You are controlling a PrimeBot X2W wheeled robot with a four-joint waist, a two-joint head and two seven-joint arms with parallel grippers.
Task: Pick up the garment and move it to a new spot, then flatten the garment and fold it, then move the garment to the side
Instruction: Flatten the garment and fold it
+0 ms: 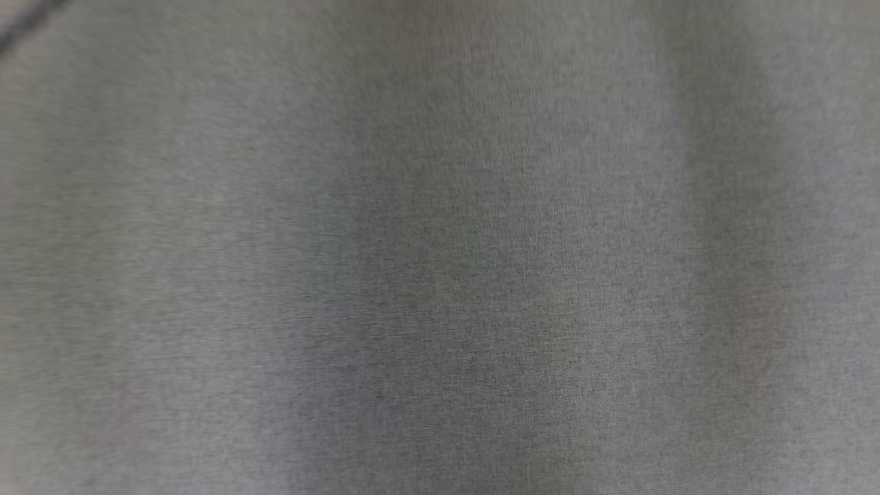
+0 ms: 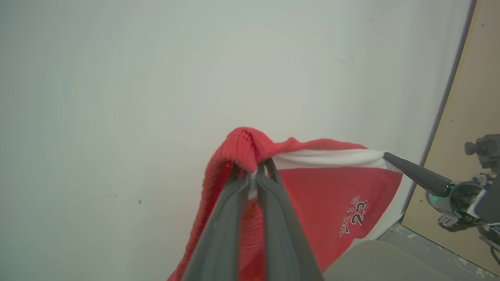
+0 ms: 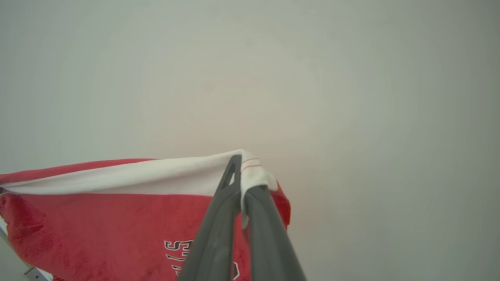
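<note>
**Head view.** You see a blurred grey surface (image 1: 440,247) with a fine weave, close to the lens. A dark streak (image 1: 27,24) crosses the upper left corner. You cannot tell what this surface belongs to.

**Left wrist view.** The left gripper (image 2: 253,171) is closed, and its fingers pinch a bunched red edge of the garment (image 2: 332,187). The garment is red, with a white band (image 2: 332,158) along its upper edge and a printed "23". The right gripper (image 2: 386,156) enters from the right of this view and clamps the far end of the white band. The upper edge spans taut between the two grippers, and the red body hangs below it. Behind it lies a pale surface (image 2: 156,78). A beige panel (image 2: 476,78) borders that surface on the right.

**Right wrist view.** The right gripper is closed on the corner of the white band, and the cloth folds over its fingertips. From there the garment extends to the left edge of this view. Part of the lettering (image 3: 177,249) shows beside the fingers.
</note>
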